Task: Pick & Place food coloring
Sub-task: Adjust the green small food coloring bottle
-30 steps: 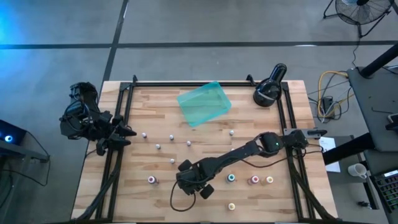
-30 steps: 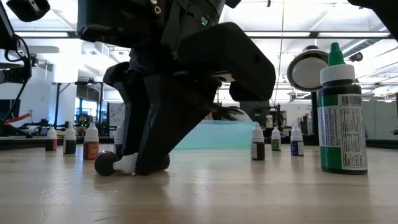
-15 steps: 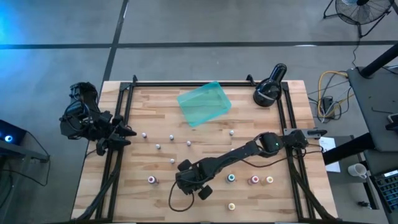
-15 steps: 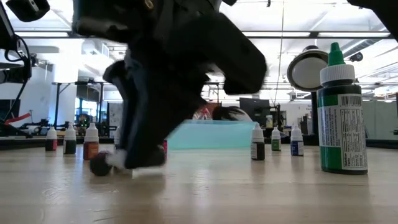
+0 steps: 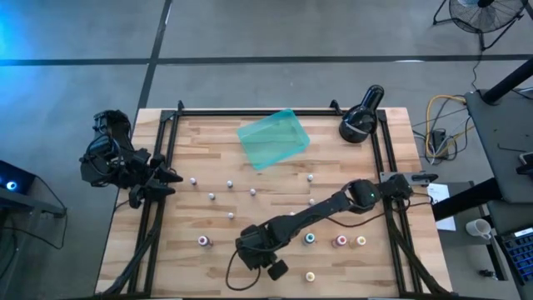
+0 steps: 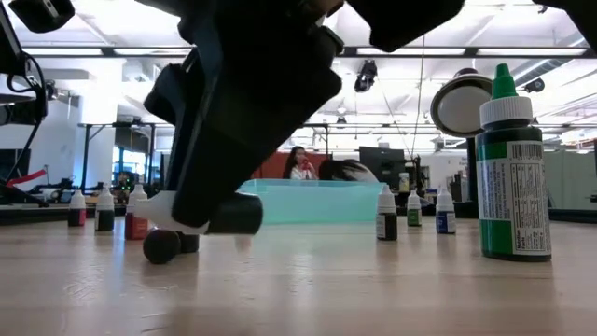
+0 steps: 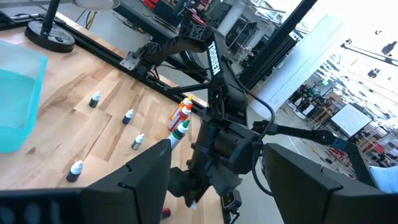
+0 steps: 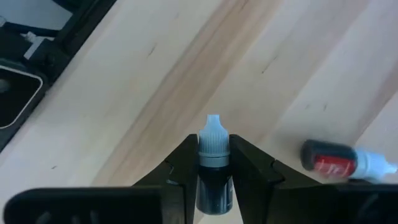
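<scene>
Small white-capped food coloring bottles stand scattered on the wooden table (image 5: 166, 250). My right gripper (image 8: 213, 155) is near the table's front at mid-width (image 5: 254, 247), shut on one dark bottle (image 8: 213, 177) a little above the wood (image 6: 219, 216). A red bottle (image 8: 333, 158) lies on its side on the table beside it. The teal tray (image 5: 273, 137) rests at the far middle. Over the table's left side my left gripper (image 5: 166, 177) waits, open, holding nothing. My right gripper pinches the dark bottle's body (image 8: 212, 169) between its two fingers. The fingers lie across the bottle, and its white cap (image 8: 213, 132) sticks out past the fingertips. They come slanting down from the right. The bottle is lifted clear of the table, tipped almost level.
A black round lamp-like device (image 5: 360, 121) stands at the far right. Several bottles (image 5: 340, 241) stand right of the gripper and toward the left middle (image 5: 211, 197). A larger green bottle (image 6: 511, 168) stands close to the low camera. Black rails (image 5: 158, 208) run along both table sides.
My right gripper has risen from the table and drawn a little toward the near edge, rolling and tipping as it went. The dark bottle, which lay on the wood between its fingers, is now lifted clear. The red bottle stays lying on the table.
</scene>
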Motion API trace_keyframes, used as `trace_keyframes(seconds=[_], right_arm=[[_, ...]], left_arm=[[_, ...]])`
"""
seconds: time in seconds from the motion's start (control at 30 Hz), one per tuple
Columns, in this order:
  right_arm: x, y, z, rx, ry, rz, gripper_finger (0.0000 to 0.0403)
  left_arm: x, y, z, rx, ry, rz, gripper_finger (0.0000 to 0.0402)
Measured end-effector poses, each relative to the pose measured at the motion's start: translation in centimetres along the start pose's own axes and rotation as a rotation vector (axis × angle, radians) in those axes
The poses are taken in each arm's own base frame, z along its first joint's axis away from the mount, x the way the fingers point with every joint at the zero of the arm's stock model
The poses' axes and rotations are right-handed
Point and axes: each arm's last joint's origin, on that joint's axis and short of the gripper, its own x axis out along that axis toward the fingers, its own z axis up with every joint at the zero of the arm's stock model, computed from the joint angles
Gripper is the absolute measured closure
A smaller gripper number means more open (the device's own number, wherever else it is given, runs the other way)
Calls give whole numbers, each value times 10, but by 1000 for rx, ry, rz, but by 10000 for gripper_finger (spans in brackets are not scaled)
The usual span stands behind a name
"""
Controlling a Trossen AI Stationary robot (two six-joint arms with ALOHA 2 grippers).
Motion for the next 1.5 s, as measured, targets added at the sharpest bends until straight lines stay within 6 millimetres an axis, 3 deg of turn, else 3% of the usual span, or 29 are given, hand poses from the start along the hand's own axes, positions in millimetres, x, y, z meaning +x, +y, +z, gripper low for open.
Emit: trace_keyframes(seconds=[0.57, 1.13, 1.5], right_arm=[[15, -3, -12, 34, 31, -8, 326], [13, -1, -5, -52, -10, -22, 241], [15, 1, -8, -64, 24, -75, 248]], left_arm=[[0, -1, -1, -9, 26, -24, 177], [0, -1, -1, -26, 28, -26, 177], [0, -1, -1, -28, 43, -40, 177]])
